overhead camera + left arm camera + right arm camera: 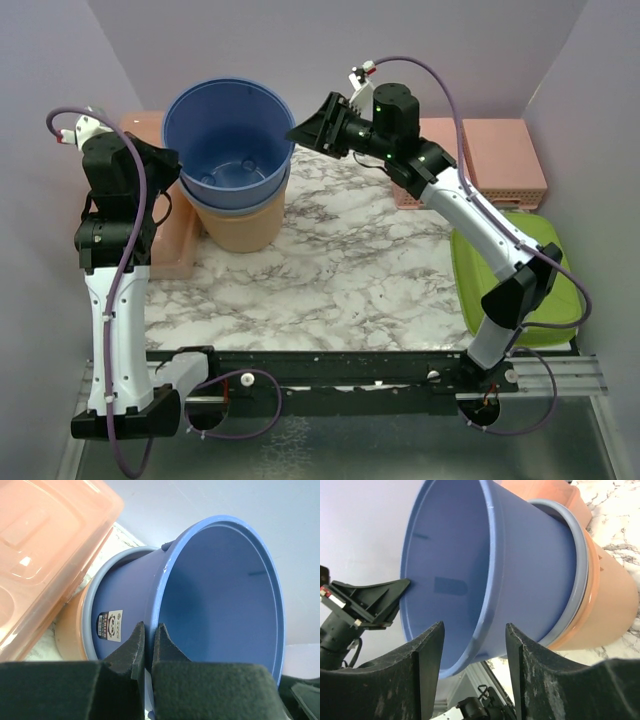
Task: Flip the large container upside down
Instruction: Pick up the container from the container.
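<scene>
The large blue container (228,135) sits mouth-up over the marble table (340,290). It is nested in a grey-blue pot (577,575), which in turn sits in a peach pot (245,228), and it lies directly ahead of both tools, between them. The left gripper (148,630) is clenched on its rim, one finger inside the wall and one outside. The right gripper (475,627) is spread wide, its jaws straddling the opposite rim without, as far as I can tell, touching it. The likeliest trouble, I judge, is the stack: if the blue wall binds in the grey-blue pot, a lift would drag the lower pots up or tip all three. A single pinch on a thin rim could also let the container swivel or slip once it tilts, unless the right jaws close first. The container is a smooth, tapered bucket, wide at the mouth and empty, with a small printed label (110,625) on its outer wall just left of the left fingers.
</scene>
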Tool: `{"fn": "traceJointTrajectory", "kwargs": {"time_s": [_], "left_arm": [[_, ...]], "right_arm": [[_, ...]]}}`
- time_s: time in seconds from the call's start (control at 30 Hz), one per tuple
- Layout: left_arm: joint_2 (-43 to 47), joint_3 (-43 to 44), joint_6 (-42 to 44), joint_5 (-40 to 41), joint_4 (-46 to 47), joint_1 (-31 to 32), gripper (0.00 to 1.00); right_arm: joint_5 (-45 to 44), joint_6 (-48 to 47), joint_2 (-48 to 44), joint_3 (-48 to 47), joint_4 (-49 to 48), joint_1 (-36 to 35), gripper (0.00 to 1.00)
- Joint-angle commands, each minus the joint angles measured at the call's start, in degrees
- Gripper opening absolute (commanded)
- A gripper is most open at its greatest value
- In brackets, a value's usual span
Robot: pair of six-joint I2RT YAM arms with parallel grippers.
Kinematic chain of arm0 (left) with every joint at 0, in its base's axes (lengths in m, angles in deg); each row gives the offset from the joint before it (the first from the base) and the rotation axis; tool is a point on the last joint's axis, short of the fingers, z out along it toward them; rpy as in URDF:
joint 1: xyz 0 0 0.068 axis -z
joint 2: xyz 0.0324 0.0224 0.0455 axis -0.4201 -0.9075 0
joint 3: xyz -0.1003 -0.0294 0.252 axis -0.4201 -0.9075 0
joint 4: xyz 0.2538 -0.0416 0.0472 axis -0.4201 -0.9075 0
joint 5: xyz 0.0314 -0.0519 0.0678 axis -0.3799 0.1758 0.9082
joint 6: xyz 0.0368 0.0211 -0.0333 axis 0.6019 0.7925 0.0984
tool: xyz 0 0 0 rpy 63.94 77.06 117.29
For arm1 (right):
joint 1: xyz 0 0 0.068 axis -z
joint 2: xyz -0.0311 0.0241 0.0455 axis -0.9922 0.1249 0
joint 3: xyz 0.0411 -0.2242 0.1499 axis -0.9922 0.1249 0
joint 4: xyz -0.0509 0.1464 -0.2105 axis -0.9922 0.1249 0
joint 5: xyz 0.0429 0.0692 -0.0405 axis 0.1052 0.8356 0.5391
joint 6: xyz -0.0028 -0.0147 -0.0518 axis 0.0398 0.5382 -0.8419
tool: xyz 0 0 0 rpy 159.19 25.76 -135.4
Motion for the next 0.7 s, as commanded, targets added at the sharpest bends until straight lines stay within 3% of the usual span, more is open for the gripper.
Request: {"fn": "traceJointTrajectory", "kwargs": {"time_s": [0.0, 0.37, 0.67], "left_arm": [[2.5, 0.5, -0.8, -1.1, 7.6, 0.4, 0.00], [2.7, 0.0, -0.8, -2.0, 8.2, 0.7, 0.00], [2.8, 0.9, 1.9, -2.8, 9.1, 1.2, 0.00]], "right_arm": [[2.3, -0.8, 4.2, -6.0, 5.6, 0.1, 0.55], [2.7, -1.1, 5.7, -9.3, 7.3, 0.0, 0.40], [7.1, 1.0, 5.3, -9.0, 4.4, 0.0, 0.17]]}}
